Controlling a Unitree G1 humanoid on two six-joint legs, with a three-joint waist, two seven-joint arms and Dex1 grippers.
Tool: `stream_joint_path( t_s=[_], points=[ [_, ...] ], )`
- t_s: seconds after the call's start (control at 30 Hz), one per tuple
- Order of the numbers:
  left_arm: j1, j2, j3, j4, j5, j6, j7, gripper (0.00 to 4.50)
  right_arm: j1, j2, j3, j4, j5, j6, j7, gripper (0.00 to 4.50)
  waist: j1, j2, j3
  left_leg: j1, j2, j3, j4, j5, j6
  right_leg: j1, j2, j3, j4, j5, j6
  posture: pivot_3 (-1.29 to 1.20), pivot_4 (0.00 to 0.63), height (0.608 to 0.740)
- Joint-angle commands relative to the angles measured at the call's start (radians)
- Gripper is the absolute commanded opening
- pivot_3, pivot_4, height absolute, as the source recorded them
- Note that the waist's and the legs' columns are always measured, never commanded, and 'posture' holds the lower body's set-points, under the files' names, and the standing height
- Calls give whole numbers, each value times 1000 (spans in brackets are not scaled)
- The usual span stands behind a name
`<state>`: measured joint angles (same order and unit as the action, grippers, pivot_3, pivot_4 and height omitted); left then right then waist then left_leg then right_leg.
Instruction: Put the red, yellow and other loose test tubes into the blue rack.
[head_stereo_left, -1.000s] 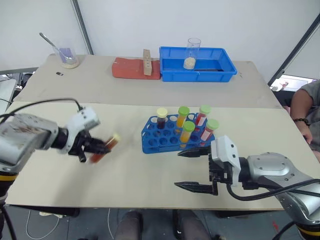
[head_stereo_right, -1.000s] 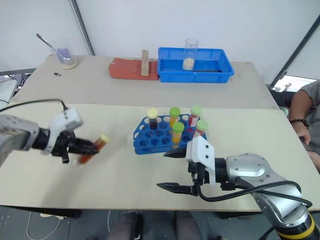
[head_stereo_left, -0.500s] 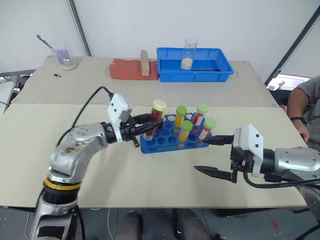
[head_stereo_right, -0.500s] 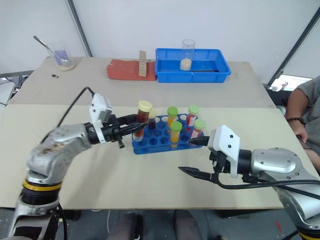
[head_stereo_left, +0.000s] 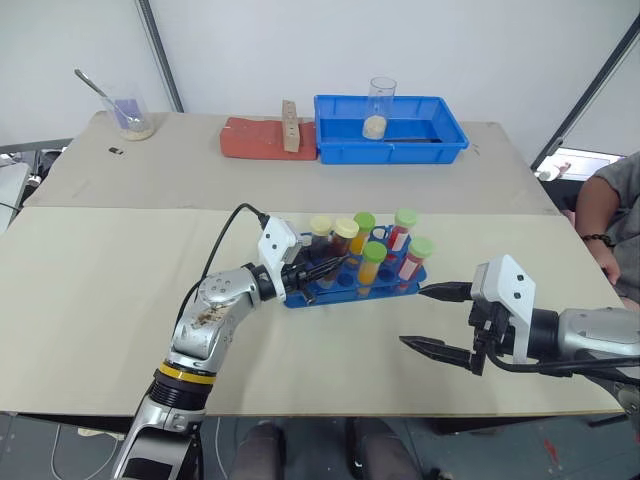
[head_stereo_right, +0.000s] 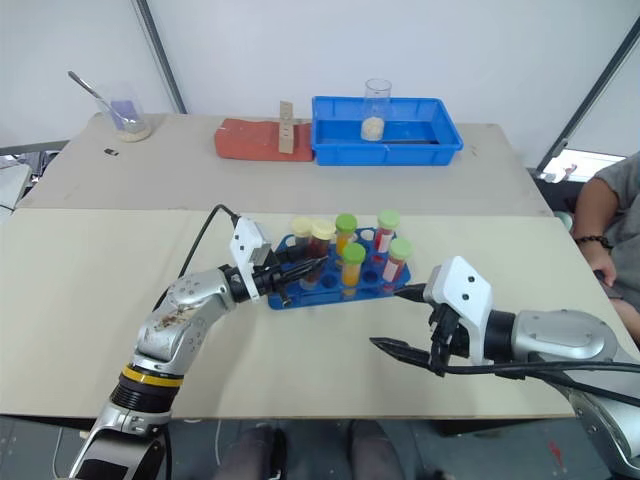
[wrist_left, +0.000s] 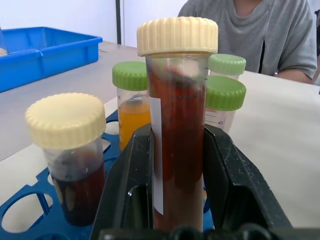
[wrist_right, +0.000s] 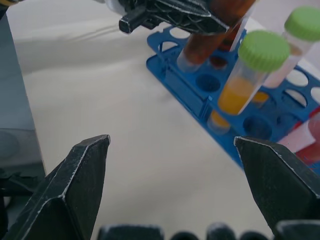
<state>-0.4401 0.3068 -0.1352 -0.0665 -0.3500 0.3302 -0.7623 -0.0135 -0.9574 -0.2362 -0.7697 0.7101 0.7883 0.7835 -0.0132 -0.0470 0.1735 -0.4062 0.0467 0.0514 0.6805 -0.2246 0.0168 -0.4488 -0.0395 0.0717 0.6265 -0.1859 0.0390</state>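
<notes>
left gripper (wrist_left: 177, 200) clamps a cream-capped, dark red test tube (wrist_left: 177, 125) over the blue rack (head_stereo_left: 330, 290).

Six capped test tubes are counted: four with green caps (head_stereo_left: 365, 221) and two with cream caps, of which one dark cream-capped tube (wrist_left: 177, 125) is clamped between the left jaws and the other (wrist_left: 70, 150) is seated just beside them. One blue rack (head_stereo_left: 310, 293), one blue tray (head_stereo_left: 440, 140), one red block (head_stereo_left: 250, 138) and two glass beakers (head_stereo_left: 378, 105) are counted.
</notes>
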Motion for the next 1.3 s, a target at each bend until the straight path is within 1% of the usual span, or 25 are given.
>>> stream_joint_path(
  t_s=[0.03,0.37,0.63,0.87,0.93,0.97,1.1,1.13,1.2,1.3],
  points=[
    [-7,3,1,18,26,-54,-9,867,10,-4,-52,-37,14,-6,-11,4444,1,0,0,0,0,0,0,0,0,0,0,0,0,0,0,0,150,740],
    [35,-4,10,19,41,-94,7,867,26,6,-52,-38,9,-21,-24,4444,-1,0,0,7,0,0,0,0,0,8,0,-1,-1,-3,-5,0,150,740],
    [100,-20,12,8,63,-148,60,867,7,19,-44,-13,-20,-44,-42,4444,-3,0,0,7,1,0,-1,0,0,8,0,-1,-1,-4,-5,0,150,740],
    [110,-31,11,30,83,-186,88,867,-2,31,-42,1,-28,-52,-49,4444,-3,0,0,7,1,0,-1,0,0,8,0,-1,-1,-4,-6,0,150,740],
    [115,-26,22,30,71,-182,81,1896,-4,32,-41,10,-36,-51,-52,4444,-3,0,0,7,1,0,-1,0,0,8,0,-1,-2,-4,-6,0,150,740],
    [120,-17,26,25,62,-176,69,2174,-3,32,-41,13,-38,-52,-51,4444,-3,0,0,7,1,0,-1,0,0,8,0,-1,-2,-4,-6,0,150,740],
    [147,25,35,-16,52,-167,40,4159,2,31,-42,21,-51,-55,-46,4444,-2,0,0,7,1,0,-1,0,0,8,0,-1,-2,-5,-6,0,150,740],
    [157,43,42,-34,51,-162,36,4470,1,34,-43,23,-50,-52,-48,4444,-1,0,0,7,1,0,-1,0,0,7,0,-1,-2,-5,-6,0,150,740],
    [177,82,57,-74,50,-149,28,4470,0,38,-47,28,-50,-49,-52,4444,-1,0,0,6,1,0,-1,0,0,7,0,-1,-2,-5,-6,0,150,740],
    [219,191,113,-172,32,-94,-2,4470,11,31,-75,47,-50,-59,-30,4444,-2,0,0,6,1,0,-2,0,0,7,0,-1,-3,-5,-6,0,150,740]
  ],
)
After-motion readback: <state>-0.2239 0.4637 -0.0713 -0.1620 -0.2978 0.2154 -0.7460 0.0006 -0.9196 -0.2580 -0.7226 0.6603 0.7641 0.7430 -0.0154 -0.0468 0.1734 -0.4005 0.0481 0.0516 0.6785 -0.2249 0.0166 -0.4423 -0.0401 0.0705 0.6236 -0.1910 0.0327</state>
